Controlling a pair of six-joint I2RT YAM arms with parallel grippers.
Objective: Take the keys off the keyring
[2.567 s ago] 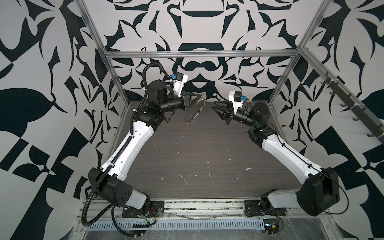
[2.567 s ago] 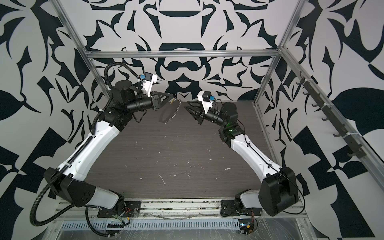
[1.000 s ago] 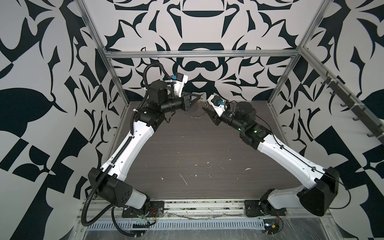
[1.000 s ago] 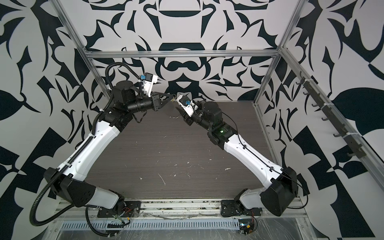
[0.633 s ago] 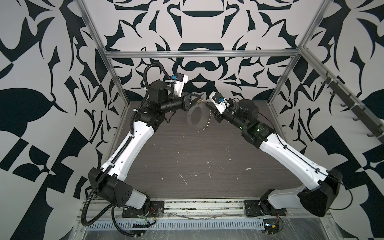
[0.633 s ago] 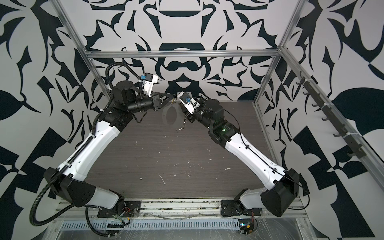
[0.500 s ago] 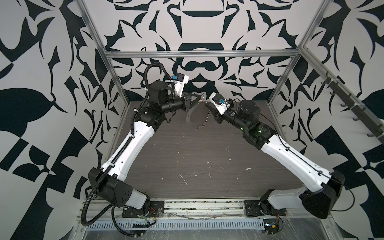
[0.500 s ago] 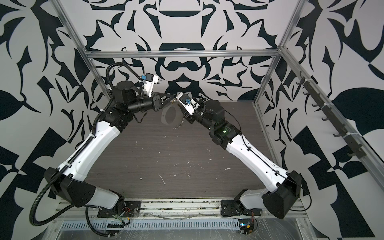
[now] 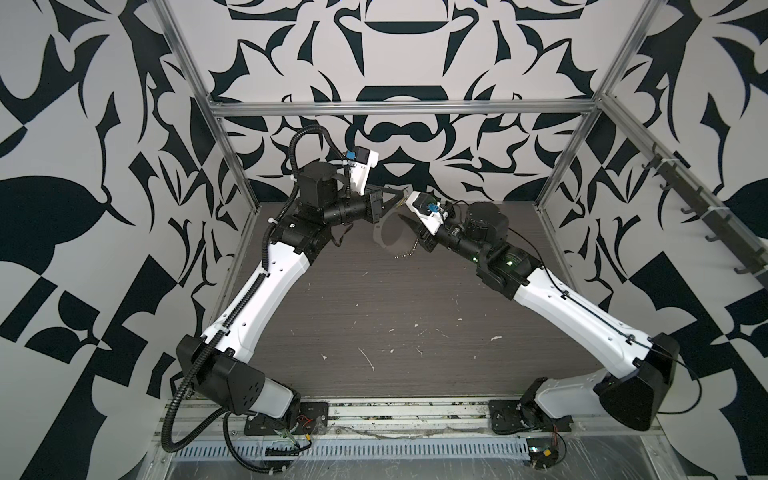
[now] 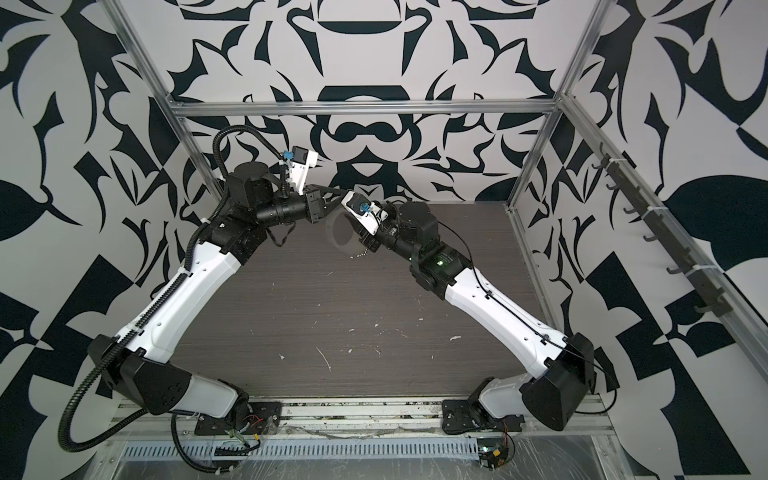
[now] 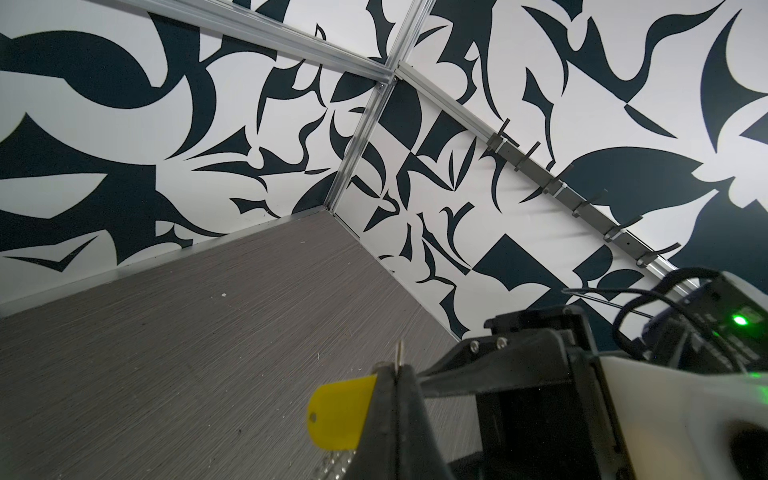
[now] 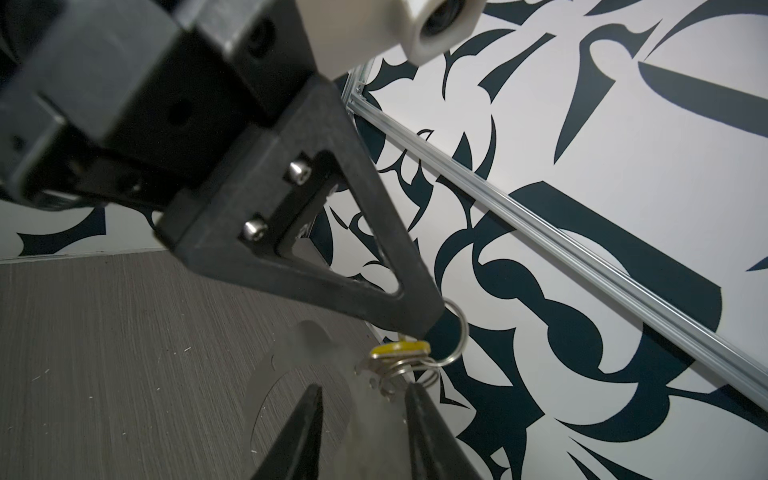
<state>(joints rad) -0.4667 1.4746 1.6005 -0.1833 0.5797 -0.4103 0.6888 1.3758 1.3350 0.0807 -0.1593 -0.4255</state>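
- Keys (image 11: 338, 415): yellow tag clenched in the left fingers (image 11: 411, 419), held high over the bench (image 9: 374, 316) near the back wall.
- Small wire ring (image 12: 459, 336) sits at the left fingertip, just beside the tag; wire coils touch the tag's underside.
- Keyring (image 9: 377, 239): pale hoop hangs below the tag, blurred, clear of the bench; chain (image 9: 409, 252) dangles from its lower side.
- Right fingers (image 12: 309, 415) are spread, one either side of the hoop's blurred rim; contact cannot be told.
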